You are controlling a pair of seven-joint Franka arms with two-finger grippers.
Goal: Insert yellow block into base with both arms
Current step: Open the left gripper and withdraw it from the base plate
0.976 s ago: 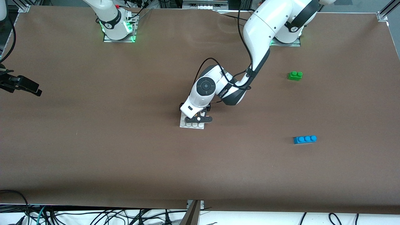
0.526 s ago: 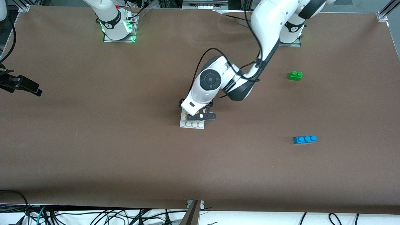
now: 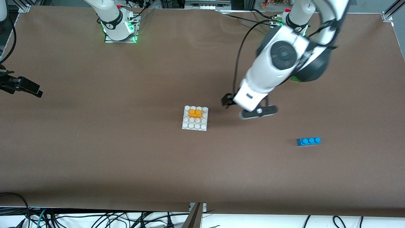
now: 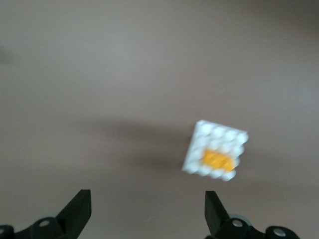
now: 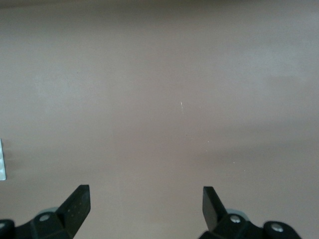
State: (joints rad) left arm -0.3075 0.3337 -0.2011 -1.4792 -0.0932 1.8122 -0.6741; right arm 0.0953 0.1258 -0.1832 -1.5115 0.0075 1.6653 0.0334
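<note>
Item, yellow block: seated on the base, in the stud row second from the robots' edge; judged inserted, so your step in hand is the clear-away. Item, left end effector: fingers wide apart and empty, up over bare surface, with block and base off toward the right arm's end from it. Item, right end effector: spread open, empty, waiting over bare surface; your step in hand calls only for moving the left arm clear.

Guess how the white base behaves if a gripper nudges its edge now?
The base lies flat and unclamped on the smooth brown table, so it would probably slide rather than tip. It looks like stiff, light plastic. The yellow block sits on its studs and would likely ride along.
</note>
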